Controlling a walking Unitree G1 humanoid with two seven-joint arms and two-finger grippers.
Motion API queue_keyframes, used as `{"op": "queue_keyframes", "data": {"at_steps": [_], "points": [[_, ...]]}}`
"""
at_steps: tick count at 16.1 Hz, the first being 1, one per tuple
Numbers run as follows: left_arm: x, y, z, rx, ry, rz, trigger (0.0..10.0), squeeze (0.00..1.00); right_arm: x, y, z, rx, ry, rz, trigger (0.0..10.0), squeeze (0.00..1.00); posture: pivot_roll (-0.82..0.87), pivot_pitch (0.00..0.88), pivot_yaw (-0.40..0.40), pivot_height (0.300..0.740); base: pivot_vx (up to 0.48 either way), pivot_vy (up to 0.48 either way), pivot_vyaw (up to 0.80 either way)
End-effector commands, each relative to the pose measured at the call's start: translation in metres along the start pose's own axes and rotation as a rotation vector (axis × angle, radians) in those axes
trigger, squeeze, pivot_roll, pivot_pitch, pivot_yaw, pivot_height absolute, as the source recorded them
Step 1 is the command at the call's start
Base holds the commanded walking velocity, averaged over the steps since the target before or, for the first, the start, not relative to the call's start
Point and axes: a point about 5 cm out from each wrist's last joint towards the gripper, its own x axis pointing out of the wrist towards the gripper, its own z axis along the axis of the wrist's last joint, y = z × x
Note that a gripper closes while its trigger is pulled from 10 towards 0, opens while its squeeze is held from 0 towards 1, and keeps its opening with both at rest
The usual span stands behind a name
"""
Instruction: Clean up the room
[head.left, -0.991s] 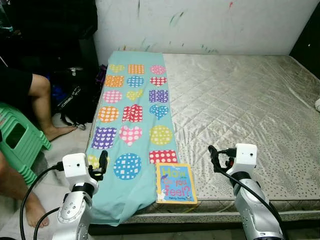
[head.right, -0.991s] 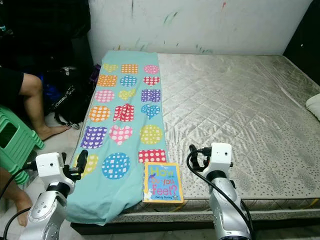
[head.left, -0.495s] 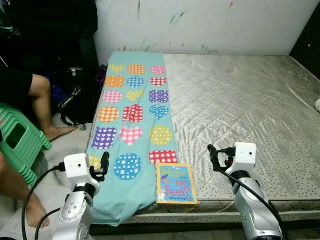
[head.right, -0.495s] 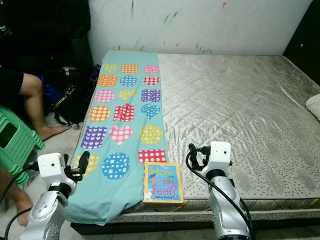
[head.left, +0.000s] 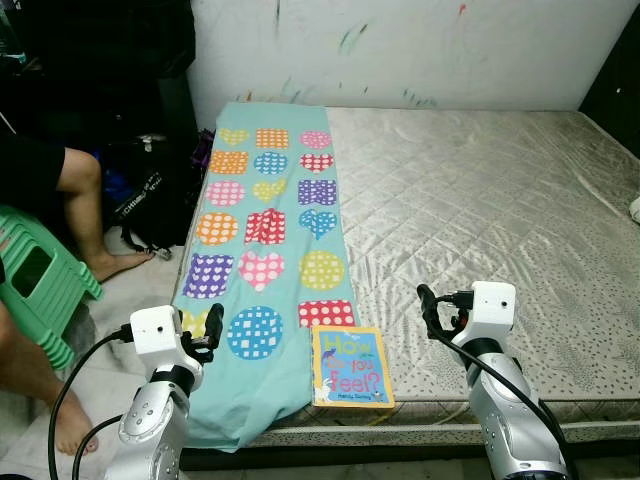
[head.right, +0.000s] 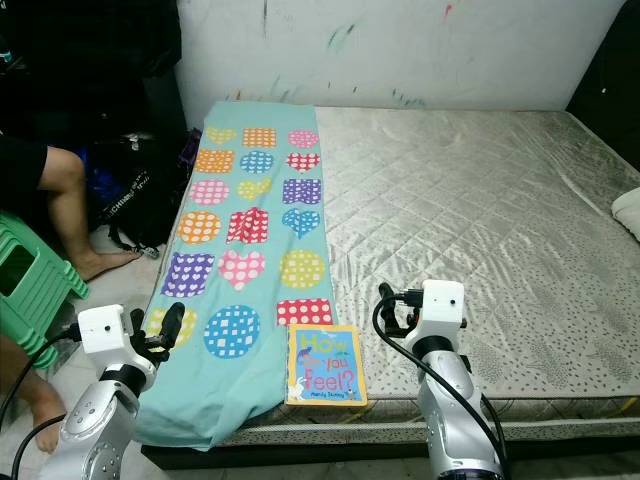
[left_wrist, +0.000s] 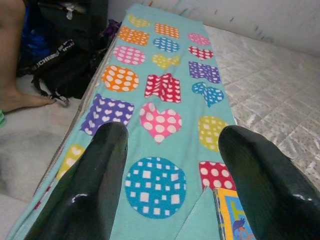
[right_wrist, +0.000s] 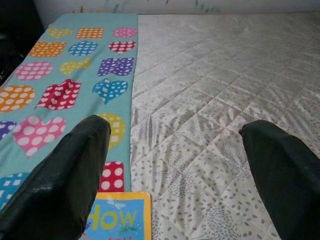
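bare mattress (head.left: 480, 200), teal patterned cloth (head.left: 265, 240) lengthwise along its left edge, book (head.left: 351, 366) flat at near edge, partly on the cloth, long axis toward the wall, title upright; left gripper (left_wrist: 172, 190) and right gripper (right_wrist: 180, 175) both spread, holding nothing.

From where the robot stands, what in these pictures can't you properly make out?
- Person: cut off by the left edge of the eye views; a leg and foot show.
- White thing on the mattress: cut by the right edge, unidentifiable.
- Dark bags: in shadow, contents unclear.
- Book: small print under the title too small.
- Cloth: front end hangs over the mattress edge.
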Motion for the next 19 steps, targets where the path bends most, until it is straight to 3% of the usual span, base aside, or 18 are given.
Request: {"op": "queue_keyframes", "data": {"at_steps": [1, 8, 13, 16, 19], "points": [[0.001, -0.001, 0.004, 0.000, -0.008, -0.008, 10.0, 0.00, 0.000, -0.001, 0.003, 0.004, -0.003, 0.000, 10.0, 0.00, -0.10, 0.000, -0.025, 0.740, 0.000, 0.000, 0.00], [0.003, -0.012, 0.007, 0.020, -0.007, -0.083, 10.0, 0.00, 0.001, -0.003, 0.004, 0.009, -0.010, -0.004, 10.0, 0.00, -0.10, 0.000, -0.024, 0.740, 0.000, 0.000, 0.00], [0.003, -0.010, 0.008, 0.021, -0.015, -0.082, 10.0, 0.00, 0.003, 0.000, 0.003, 0.005, -0.008, 0.005, 10.0, 0.00, -0.09, 0.000, -0.024, 0.740, 0.000, 0.000, 0.00], [0.003, -0.011, 0.009, 0.020, -0.023, -0.083, 10.0, 0.00, 0.003, 0.001, 0.002, 0.004, -0.004, 0.012, 10.0, 0.00, -0.09, 0.000, -0.024, 0.740, 0.000, -0.437, 0.00], [0.004, -0.010, 0.009, 0.021, -0.026, -0.075, 10.0, 0.00, 0.004, 0.001, 0.002, 0.000, -0.003, 0.017, 10.0, 0.00, -0.09, 0.000, -0.026, 0.740, 0.000, 0.000, 0.00]]}}
